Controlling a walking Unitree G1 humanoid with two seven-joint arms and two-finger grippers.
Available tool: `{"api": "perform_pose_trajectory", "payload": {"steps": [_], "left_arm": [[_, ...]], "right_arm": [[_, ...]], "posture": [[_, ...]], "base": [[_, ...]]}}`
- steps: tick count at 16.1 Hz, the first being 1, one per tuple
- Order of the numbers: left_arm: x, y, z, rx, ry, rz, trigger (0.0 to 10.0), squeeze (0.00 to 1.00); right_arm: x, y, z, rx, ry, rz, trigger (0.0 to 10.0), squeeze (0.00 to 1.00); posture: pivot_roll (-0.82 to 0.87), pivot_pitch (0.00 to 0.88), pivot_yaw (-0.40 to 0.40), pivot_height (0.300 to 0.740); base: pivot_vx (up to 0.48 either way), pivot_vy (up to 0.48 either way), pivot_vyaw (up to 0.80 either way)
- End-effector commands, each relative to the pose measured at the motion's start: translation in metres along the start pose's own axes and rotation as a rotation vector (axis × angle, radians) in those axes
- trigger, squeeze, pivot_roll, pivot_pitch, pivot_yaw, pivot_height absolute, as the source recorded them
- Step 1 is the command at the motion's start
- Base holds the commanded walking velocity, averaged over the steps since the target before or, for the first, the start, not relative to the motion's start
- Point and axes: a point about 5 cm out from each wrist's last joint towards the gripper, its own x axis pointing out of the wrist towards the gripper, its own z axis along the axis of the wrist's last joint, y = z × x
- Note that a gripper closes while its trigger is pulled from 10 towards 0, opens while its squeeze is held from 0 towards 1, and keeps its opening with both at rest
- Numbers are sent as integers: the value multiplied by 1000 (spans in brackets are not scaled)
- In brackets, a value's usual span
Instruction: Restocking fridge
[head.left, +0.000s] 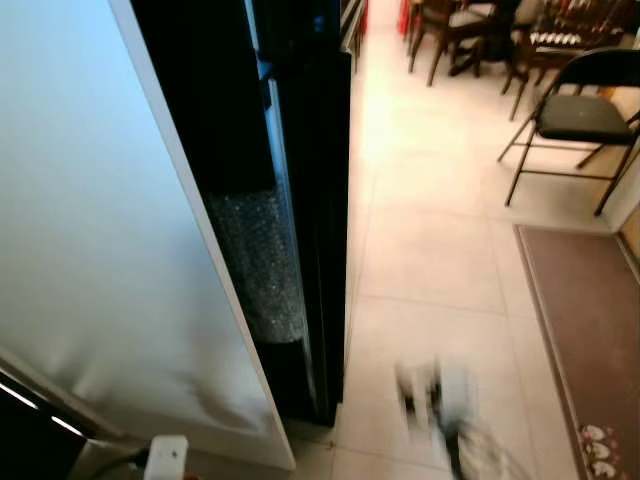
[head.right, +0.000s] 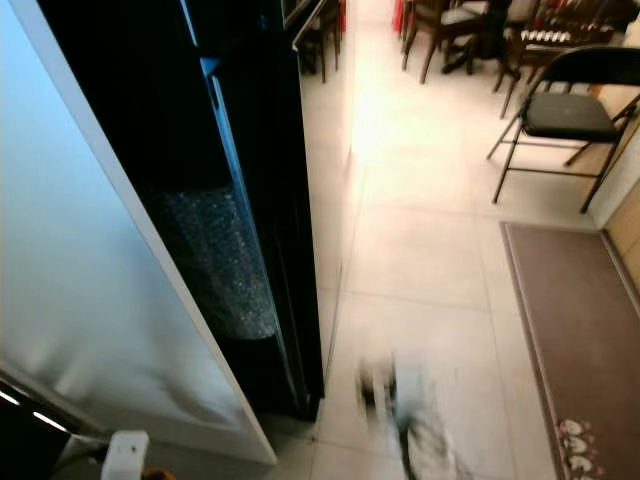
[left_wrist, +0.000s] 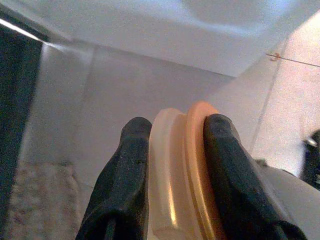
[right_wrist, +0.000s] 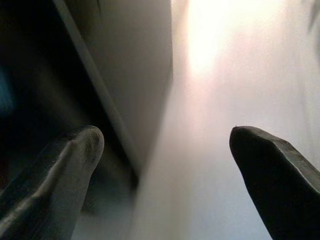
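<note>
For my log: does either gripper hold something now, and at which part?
The left gripper clamps an orange-and-cream lid across its rim. The right gripper is open, holding nothing.

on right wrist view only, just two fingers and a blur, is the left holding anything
Observer: Yes. The left gripper is shut on a pale container with an orange lid.
Operator: where's the fridge
Observer: Ahead to the robot's left: its white door stands beside the dark fridge.
Operator: anything in the way on the floor
Observer: A folding chair stands far ahead on the right, by a brown mat.
</note>
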Motion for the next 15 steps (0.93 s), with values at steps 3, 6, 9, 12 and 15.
{"api": "perform_pose_trajectory", "payload": {"steps": [3,6,9,12,15], "left_arm": [[-3,2,-10,-18,5,16,10000,0],[-4,-3,-16,-35,8,15,10000,0],[-5,-3,-18,-38,11,18,10000,0],[-5,-4,-19,-31,13,17,10000,0],[-3,-6,-9,-15,-13,10,10000,0]], "right_arm": [[-2,5,3,-27,-65,10,10000,0],[-12,1,4,-99,-123,57,10000,0],[-21,6,5,-119,-146,212,10000,0],[-11,11,20,-166,-151,296,10000,0],[14,12,62,-213,-215,274,10000,1000]], "posture": [[2,0,5,740],[4,0,-20,740],[-9,0,-22,740],[-14,0,-22,740],[-3,0,-17,740]], "base": [[0,0,0],[0,0,0],[0,0,0],[0,0,0],[0,0,0]]}}
